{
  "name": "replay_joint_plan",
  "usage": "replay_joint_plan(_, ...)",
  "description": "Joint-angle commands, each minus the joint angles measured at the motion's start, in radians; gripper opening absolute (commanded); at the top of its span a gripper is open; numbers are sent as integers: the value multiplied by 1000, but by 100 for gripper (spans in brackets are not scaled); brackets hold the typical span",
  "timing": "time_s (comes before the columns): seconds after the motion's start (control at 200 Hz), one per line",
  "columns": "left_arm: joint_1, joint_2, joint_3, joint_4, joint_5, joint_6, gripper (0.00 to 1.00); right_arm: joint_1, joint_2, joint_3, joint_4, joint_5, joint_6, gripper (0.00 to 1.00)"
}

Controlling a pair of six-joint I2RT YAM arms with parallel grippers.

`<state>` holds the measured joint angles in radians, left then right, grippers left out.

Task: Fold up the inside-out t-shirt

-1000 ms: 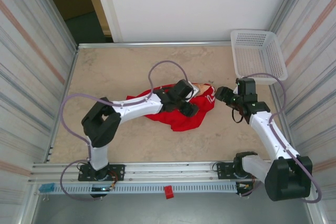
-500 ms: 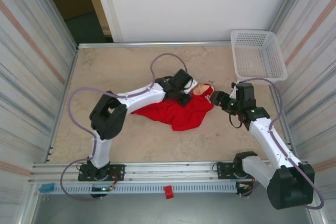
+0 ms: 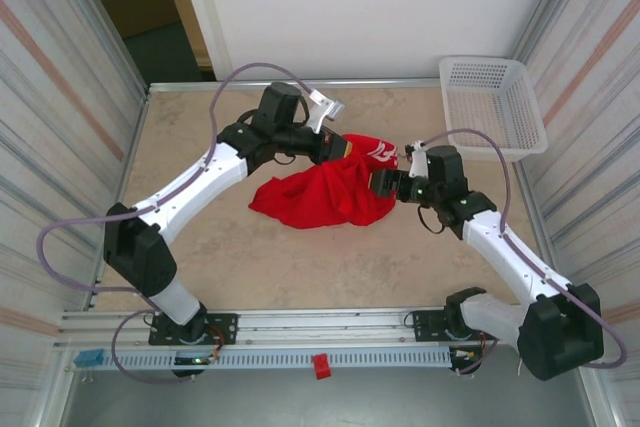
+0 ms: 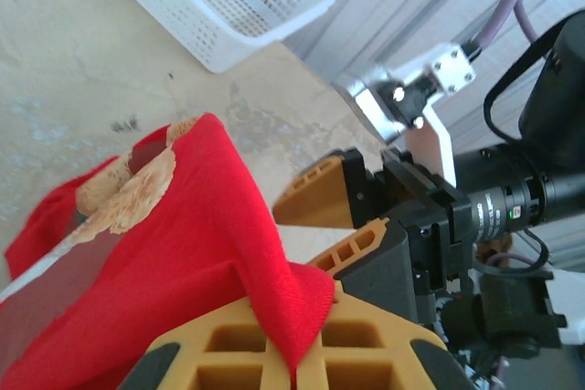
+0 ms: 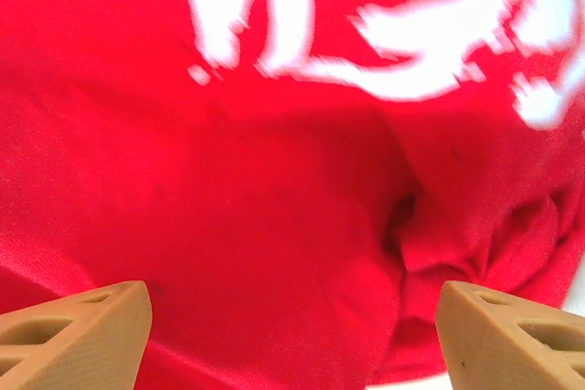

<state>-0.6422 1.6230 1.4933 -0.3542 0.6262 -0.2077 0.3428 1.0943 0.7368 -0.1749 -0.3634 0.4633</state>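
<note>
The inside-out t-shirt (image 3: 325, 197) is a bunched red heap at mid-table, its upper edge pulled up toward the back. My left gripper (image 3: 345, 150) is shut on a fold of that edge, and the red cloth (image 4: 183, 244) is pinched between the tan jaws of the left gripper (image 4: 297, 358). A cracked print shows on the raised part. My right gripper (image 3: 382, 185) stands open just right of the heap. In the right wrist view the shirt (image 5: 274, 180) spans the gap between the right gripper's (image 5: 292, 321) spread fingertips, its white print (image 5: 411, 43) above. The right gripper's fingers (image 4: 320, 194) sit close beyond the left jaws.
A white lattice basket (image 3: 446, 97) stands at the back right corner, also in the left wrist view as the basket (image 4: 228, 6). Metal side walls close in the beige table (image 3: 300, 267). Both arms' purple cables arc over the table.
The left gripper closed on the shirt's edge and carried it up toward the back, the arm stretching out. The right gripper slid left to the shirt and opened wider.
</note>
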Motion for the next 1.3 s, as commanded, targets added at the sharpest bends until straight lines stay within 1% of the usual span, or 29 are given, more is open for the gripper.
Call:
replay_joint_plan(0.0,6,-24,-22,7,78,-20,0,37,35,62,43,37,-73,81)
replay_joint_plan(0.155,6,-34,-35,17,79,-32,0,108,117,114,60,110,-72,81)
replay_joint_plan(0.271,6,-38,-36,15,71,-33,0,126,160,122,86,135,-50,80)
replay_joint_plan(0.406,9,-35,-35,4,46,-30,0,157,109,105,89,170,-43,81)
replay_joint_plan(0.521,17,-25,-35,12,49,-36,0,201,28,73,60,237,-43,82)
replay_joint_plan(0.616,19,-21,-32,17,53,-38,0,229,-20,42,61,277,-28,85)
replay_joint_plan(0.691,21,-19,-28,15,55,-37,0,242,-25,36,68,301,-18,85)
replay_joint_plan(0.792,21,-23,-24,14,58,-37,0,245,18,47,74,322,-10,84)
replay_joint_plan(0.842,21,-25,-23,12,60,-38,0,245,46,58,75,353,-4,82)
replay_joint_plan(0.887,22,-29,-23,14,65,-39,0,243,78,70,74,389,0,74)
replay_joint_plan(0.932,21,-34,-24,15,69,-43,0,236,104,78,77,413,4,71)
replay_joint_plan(1.027,21,-47,-30,32,83,-58,0,206,171,98,98,420,20,64)
replay_joint_plan(1.087,21,-54,-37,48,97,-72,0,191,226,123,100,435,26,56)
replay_joint_plan(1.167,21,-60,-42,62,112,-87,0,173,294,154,120,432,33,55)
replay_joint_plan(1.237,21,-64,-51,74,122,-97,0,167,337,184,150,386,20,54)
replay_joint_plan(1.257,21,-65,-54,76,124,-98,0,167,346,192,160,363,9,52)
replay_joint_plan(1.298,22,-68,-60,79,124,-103,0,162,354,205,178,299,-19,37)
